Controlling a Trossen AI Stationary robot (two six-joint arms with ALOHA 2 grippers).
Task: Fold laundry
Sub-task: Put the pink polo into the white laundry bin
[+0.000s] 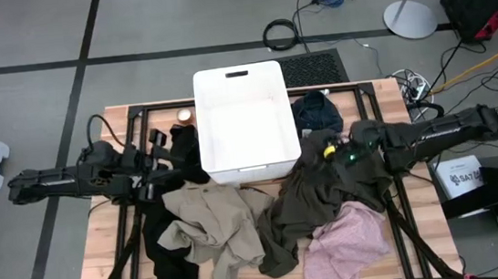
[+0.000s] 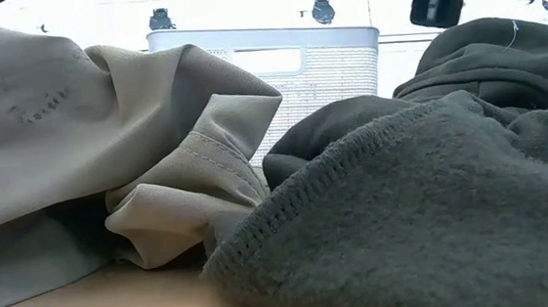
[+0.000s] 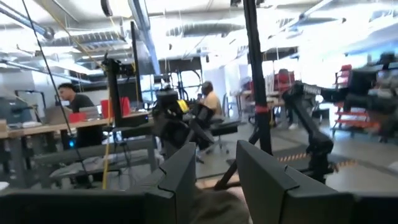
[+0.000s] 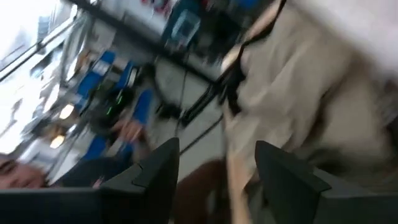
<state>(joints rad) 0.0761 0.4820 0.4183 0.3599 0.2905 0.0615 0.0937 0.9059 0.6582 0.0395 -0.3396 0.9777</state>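
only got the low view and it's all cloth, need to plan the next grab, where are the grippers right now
Observer: From above, the left gripper sits beside the left wall of the white bin, over black cloth.
Operator: and the right one
Observer: The right gripper is over the olive-grey garment, to the right of the bin.
Operator: anything hidden behind this pile
Observer: A pale pink garment lies at the table's front right, partly under the olive-grey one.
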